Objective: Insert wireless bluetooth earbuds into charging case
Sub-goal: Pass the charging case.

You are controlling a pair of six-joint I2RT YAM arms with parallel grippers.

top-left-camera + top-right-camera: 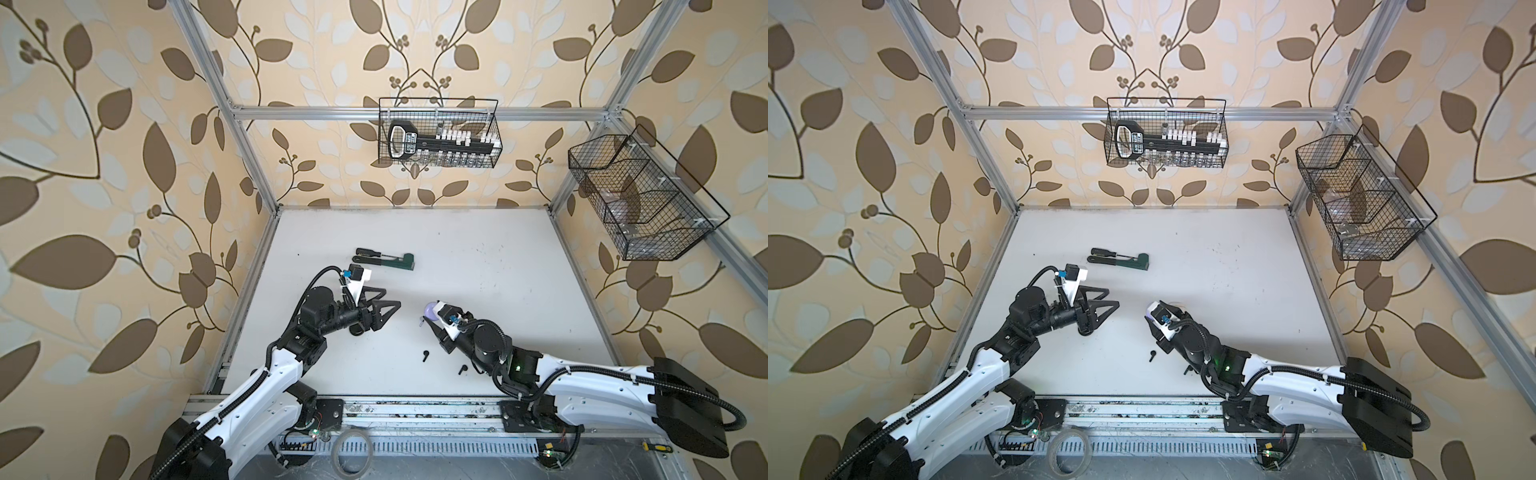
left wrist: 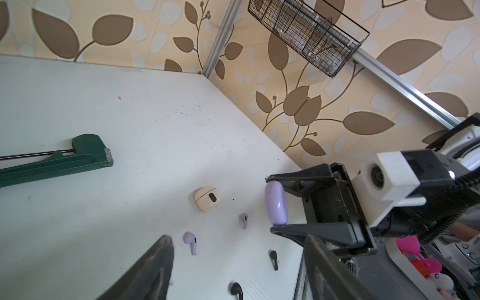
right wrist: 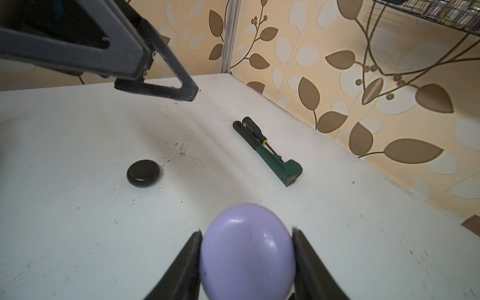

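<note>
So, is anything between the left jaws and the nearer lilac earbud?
Nothing visible. The left gripper, jaws open, hangs over bare table by the nearer lilac earbud; the cream case lies beyond it, off the path.

Robot lab test cell: aluminium frame (image 1: pixel 311 113), leaf-print wallpaper (image 1: pixel 104 124) backdrop, white tabletop (image 1: pixel 478 270), rail-hung wire basket (image 1: pixel 415 109)

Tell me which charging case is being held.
The lilac case, gripped by the right end effector; the cream case and black case lie on the table.
</note>
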